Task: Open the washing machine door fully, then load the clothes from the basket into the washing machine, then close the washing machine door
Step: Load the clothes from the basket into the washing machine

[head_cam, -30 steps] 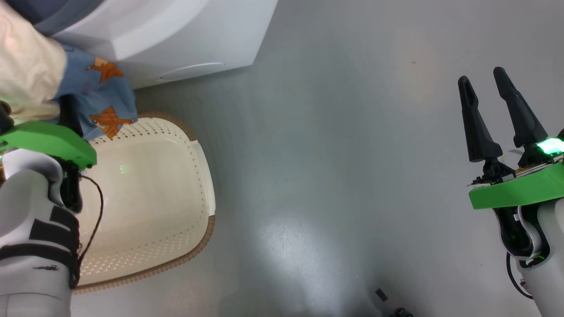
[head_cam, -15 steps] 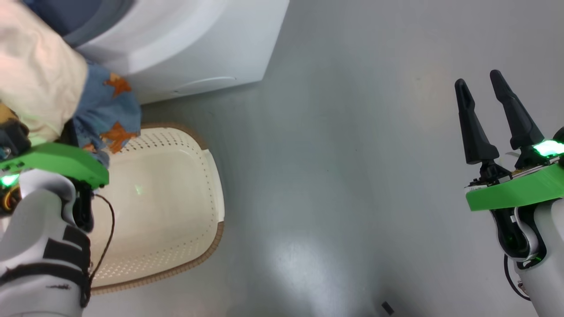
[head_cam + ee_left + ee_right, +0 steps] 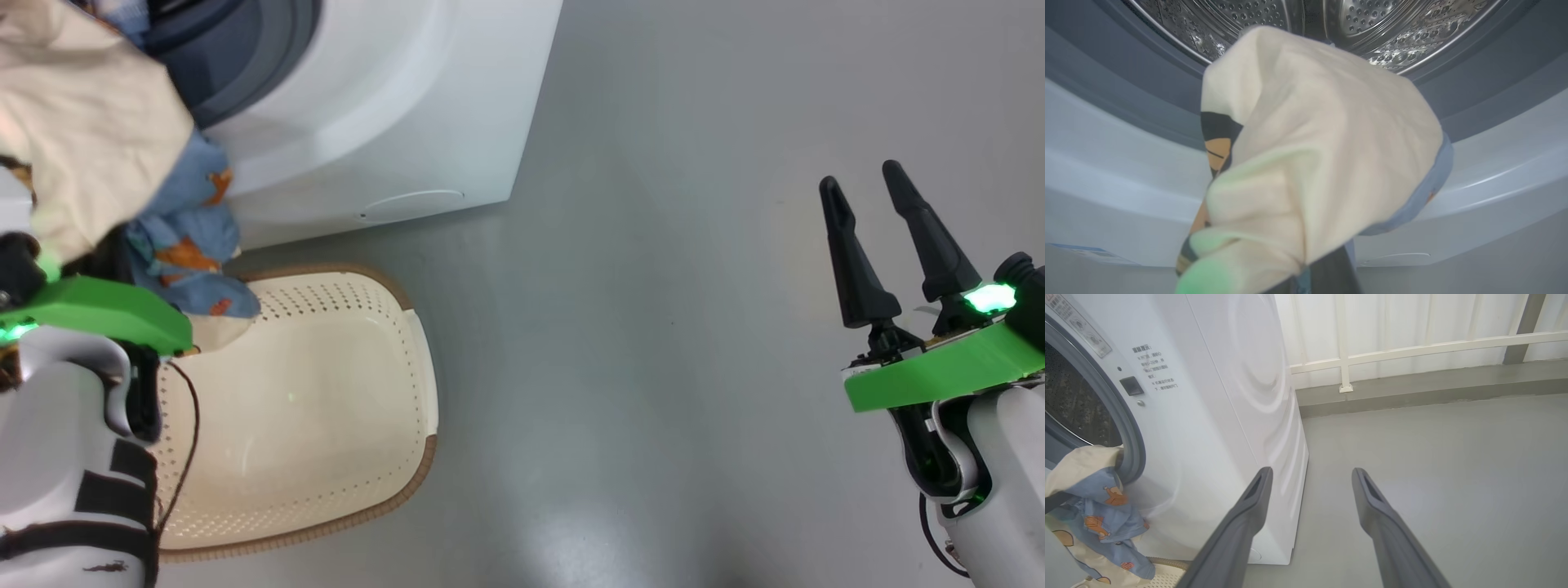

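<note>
Grey floor [image 3: 653, 327] holds basket [image 3: 326, 425], lengthwise toward washing machine [image 3: 408, 106].

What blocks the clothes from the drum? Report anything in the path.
Nothing visible does. The clothes hang from the shut left gripper right before the mouth of the washing machine; the steel drum stands open behind them, past the grey rubber ring.

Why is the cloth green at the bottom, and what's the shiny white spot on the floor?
Left wrist view: the clothes sit close to the lens, blurry, tinted green low down, likely by the arm's green light. Head view: a pale glare patch on the floor near the bottom edge. Right wrist view: wavy sheen on the washer.
</note>
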You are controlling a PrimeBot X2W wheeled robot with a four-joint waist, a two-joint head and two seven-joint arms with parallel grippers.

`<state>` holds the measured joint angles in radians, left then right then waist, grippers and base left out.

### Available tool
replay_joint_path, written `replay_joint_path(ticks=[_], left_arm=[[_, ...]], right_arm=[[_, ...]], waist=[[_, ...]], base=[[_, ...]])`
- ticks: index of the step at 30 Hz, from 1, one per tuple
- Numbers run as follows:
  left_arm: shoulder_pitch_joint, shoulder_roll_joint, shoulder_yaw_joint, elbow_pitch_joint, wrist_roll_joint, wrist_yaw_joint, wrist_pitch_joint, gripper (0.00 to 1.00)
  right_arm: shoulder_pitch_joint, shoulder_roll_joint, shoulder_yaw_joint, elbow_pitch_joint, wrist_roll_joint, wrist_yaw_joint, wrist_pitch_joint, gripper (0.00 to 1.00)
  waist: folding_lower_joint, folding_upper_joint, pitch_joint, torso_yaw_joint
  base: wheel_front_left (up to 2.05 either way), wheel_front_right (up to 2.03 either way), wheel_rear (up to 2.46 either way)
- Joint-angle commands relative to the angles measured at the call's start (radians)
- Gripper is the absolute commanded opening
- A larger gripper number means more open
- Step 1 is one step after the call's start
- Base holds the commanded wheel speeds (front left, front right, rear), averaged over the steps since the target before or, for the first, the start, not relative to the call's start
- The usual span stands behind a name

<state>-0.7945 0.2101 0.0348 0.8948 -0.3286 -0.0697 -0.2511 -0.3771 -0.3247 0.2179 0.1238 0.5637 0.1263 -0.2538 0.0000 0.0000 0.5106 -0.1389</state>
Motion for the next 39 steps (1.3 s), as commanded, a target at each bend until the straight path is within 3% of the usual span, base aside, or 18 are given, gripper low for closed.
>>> replay_joint_path(ticks=[1,8,14,23,31,39], left_arm=[[0.008,0.047,0.025,-0.031,0.008,-0.002,-0.011,0.00],[-0.100,0.102,0.032,-0.088,0.011,-0.015,-0.007,0.00],[-0.230,0.153,0.016,-0.131,0.016,-0.022,0.058,0.00],[-0.453,0.204,0.009,-0.064,0.014,-0.013,0.130,0.00],[-0.609,0.232,-0.014,-0.024,0.043,0.002,0.042,0.00],[-0.652,0.221,0.007,-0.169,0.060,-0.009,-0.010,0.00]], right_arm=[[0.027,-0.012,0.014,-0.020,0.006,0.004,-0.008,1.00],[0.036,-0.014,0.002,-0.030,0.010,0.004,-0.008,1.00],[0.037,-0.012,-0.009,-0.041,0.011,0.004,-0.008,1.00],[0.009,-0.016,-0.021,-0.059,0.013,0.004,-0.008,1.00],[0.000,-0.013,-0.035,-0.071,0.011,0.004,-0.008,1.00],[-0.008,0.001,-0.034,-0.071,0.006,0.004,-0.008,1.00]], waist=[[0.0000,0.0000,-0.006,0.001],[0.0000,0.0000,0.015,-0.026],[0.0000,0.0000,0.067,-0.053],[0.0000,0.0000,0.174,-0.088],[0.0000,0.0000,0.237,-0.106],[0.0000,0.0000,0.254,-0.103]], base=[[0.00,0.00,0.00],[0.00,0.00,0.00],[0.00,0.00,0.00],[0.00,0.00,0.00],[0.00,0.00,0.00],[0.00,0.00,0.00]])
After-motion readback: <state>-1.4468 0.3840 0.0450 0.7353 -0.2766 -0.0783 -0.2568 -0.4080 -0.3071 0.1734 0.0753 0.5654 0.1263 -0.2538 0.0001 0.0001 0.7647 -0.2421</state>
